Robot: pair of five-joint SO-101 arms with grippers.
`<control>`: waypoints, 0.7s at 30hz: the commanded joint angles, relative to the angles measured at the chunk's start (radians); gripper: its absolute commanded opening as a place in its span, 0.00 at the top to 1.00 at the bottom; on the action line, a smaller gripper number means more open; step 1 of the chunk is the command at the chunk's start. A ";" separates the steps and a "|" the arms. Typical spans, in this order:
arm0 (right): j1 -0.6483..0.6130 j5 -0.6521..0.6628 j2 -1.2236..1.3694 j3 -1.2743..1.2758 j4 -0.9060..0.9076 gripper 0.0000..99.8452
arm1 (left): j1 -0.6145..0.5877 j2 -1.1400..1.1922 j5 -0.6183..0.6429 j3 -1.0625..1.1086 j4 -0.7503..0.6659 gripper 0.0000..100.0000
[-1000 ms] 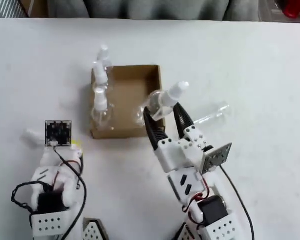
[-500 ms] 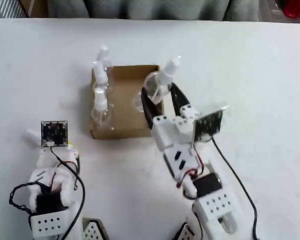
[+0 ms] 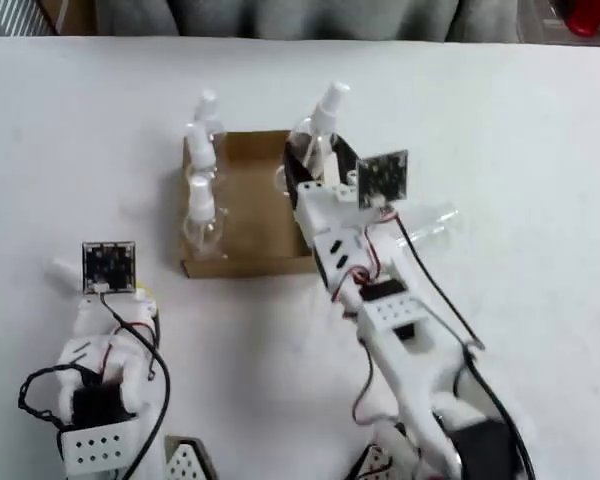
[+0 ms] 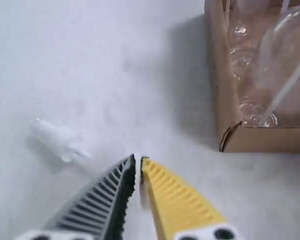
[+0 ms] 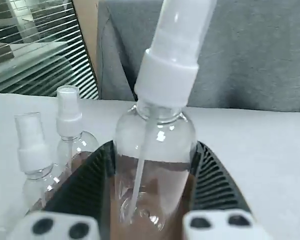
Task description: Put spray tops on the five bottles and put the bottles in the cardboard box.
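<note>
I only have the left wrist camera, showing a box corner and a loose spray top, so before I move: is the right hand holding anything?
Observer: Yes. The right hand is shut on a bottle, upright, with its spray top fitted.
Operator: Where is it against the box?
Observer: At the far right corner of the box; whether it has touched down, I cannot tell.
Operator: What's inside?
Observer: In the high view, three bottles with tops on stand along its left wall.

three bottles (image 3: 200,200) in box (image 3: 252,215) along left wall; fourth bottle (image 3: 321,125) at box's far right corner; spray top (image 3: 60,268) on table, near-left of box.
</note>
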 commanded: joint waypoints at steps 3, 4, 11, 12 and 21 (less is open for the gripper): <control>0.002 0.138 0.171 -0.183 -0.041 0.98 | -0.010 -0.012 -0.011 -0.005 0.005 0.98; 0.004 0.143 0.203 -0.206 -0.041 0.98 | -0.010 -0.012 -0.011 -0.005 0.003 0.98; 0.015 0.143 0.374 -0.319 -0.041 0.98 | -0.010 -0.012 -0.011 -0.005 0.000 0.98; 0.012 0.143 0.390 -0.325 -0.041 0.98 | -0.010 -0.012 -0.011 -0.005 -0.002 0.98; 0.064 0.150 0.378 -0.288 -0.039 0.98 | -0.010 -0.012 -0.011 -0.005 -0.002 0.98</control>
